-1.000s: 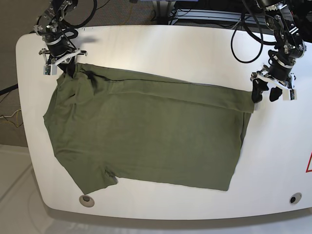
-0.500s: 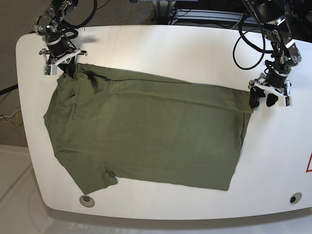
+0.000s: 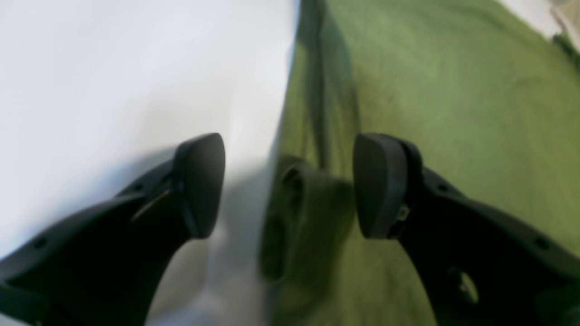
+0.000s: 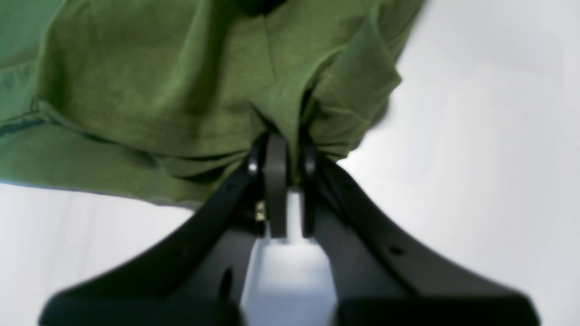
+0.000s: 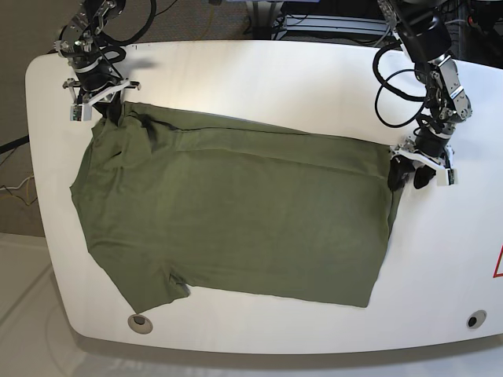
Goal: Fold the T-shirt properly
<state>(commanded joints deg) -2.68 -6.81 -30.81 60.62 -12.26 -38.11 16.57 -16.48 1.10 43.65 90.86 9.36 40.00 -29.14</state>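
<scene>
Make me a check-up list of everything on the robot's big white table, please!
Surface: white rounded table, with two small round fittings near its front edge.
Job's things: olive-green short-sleeved cotton T-shirt lying spread out, far edge folded over, not yet folded up.
Clutter: nothing seen.
Grippers: right gripper shut on a bunched corner of the shirt; left gripper open, one finger over the table, one over the shirt's edge.
Cables: black cables looping along the left arm.
Surroundings: dark equipment behind the table; red marking at the table's right edge.
</scene>
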